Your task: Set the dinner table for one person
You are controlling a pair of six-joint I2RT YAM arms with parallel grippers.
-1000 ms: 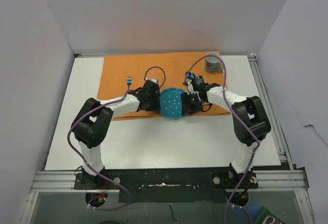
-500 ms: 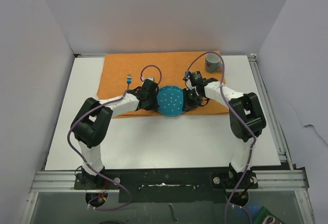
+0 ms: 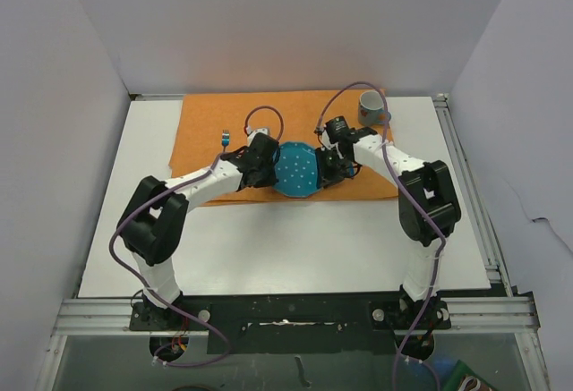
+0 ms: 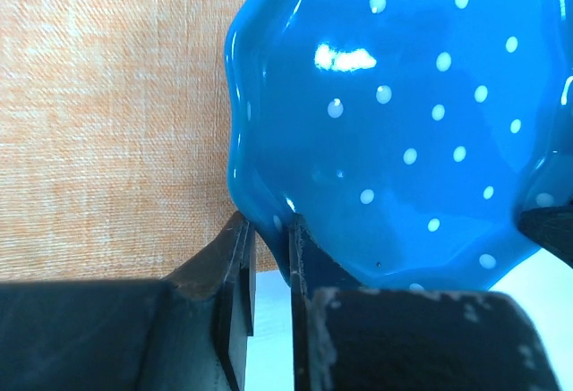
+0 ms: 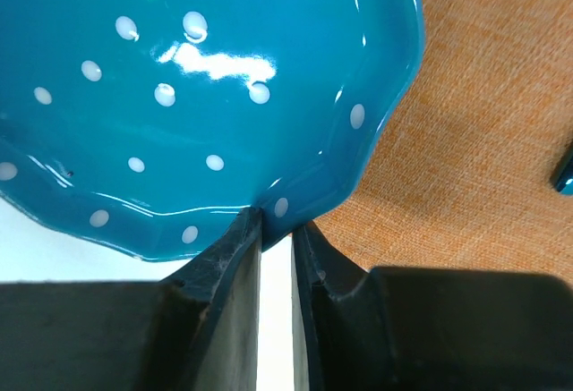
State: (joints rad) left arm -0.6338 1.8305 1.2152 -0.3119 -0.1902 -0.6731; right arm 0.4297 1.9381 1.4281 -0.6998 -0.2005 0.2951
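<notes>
White dinner table [image 3: 269, 248] is covered at its far side by orange cloth [image 3: 215, 123] | blue plate [image 3: 297, 169] is gripped at cloth's near edge | left gripper [image 4: 267, 239] and right gripper [image 5: 276, 230] are clamped on opposite rims | mug [image 3: 372, 107] is set at cloth's far right corner, contents unseen

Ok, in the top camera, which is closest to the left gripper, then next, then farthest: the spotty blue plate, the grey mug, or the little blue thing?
1. Spotty blue plate: the left gripper pinches its left rim.
2. Little blue thing: back left, on the orange cloth.
3. Grey mug: far back right, past the plate.
</notes>
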